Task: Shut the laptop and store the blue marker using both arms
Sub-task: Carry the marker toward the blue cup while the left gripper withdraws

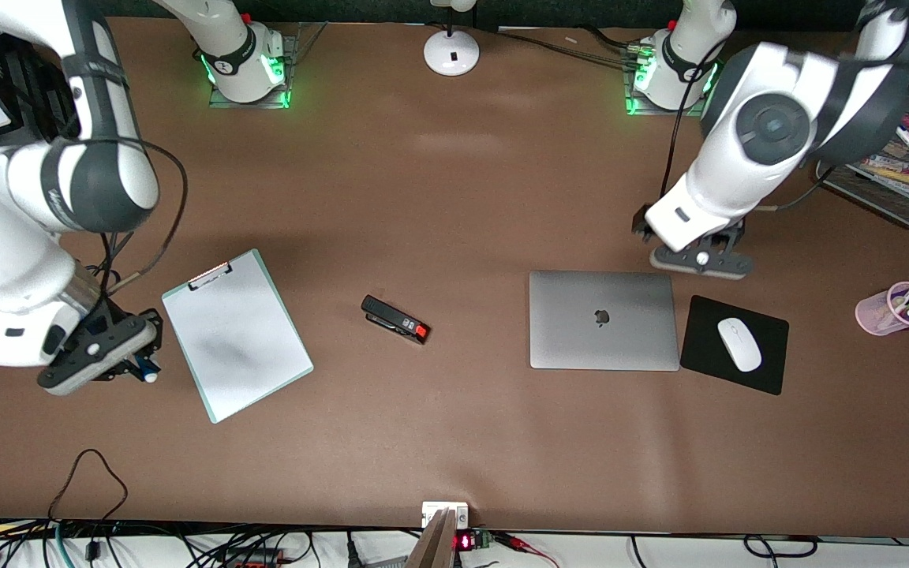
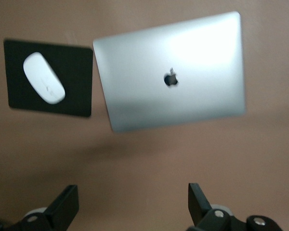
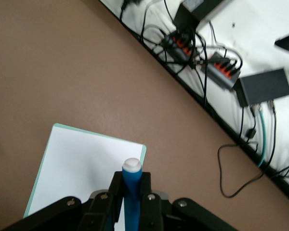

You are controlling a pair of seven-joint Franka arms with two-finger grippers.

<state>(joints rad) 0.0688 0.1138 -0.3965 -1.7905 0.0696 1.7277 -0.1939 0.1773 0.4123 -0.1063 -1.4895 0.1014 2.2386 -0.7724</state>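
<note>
Brown tabletop (image 1: 454, 205) fills the front view. On it the laptop (image 1: 604, 319) lies closed, lid logo up. Just beside the laptop, toward the left arm's end, a white mouse (image 1: 739, 344) sits on a black mouse pad (image 1: 707, 323). Well apart from the laptop, toward the right arm's end, lie a black stapler (image 1: 396, 319) and a clipboard (image 1: 237, 334). The left gripper (image 1: 695, 254) hangs over bare table at the laptop's edge. The right gripper (image 1: 125, 364) is beside the clipboard, clamped on the blue marker (image 1: 147, 371).

Left wrist view: both fingers (image 2: 65, 207) stand wide apart, nothing between them, above the table by the closed laptop (image 2: 171, 72).

Right wrist view: the fingers grip the blue marker (image 3: 132, 185), white tip outward, over the clipboard (image 3: 82, 163).
</note>
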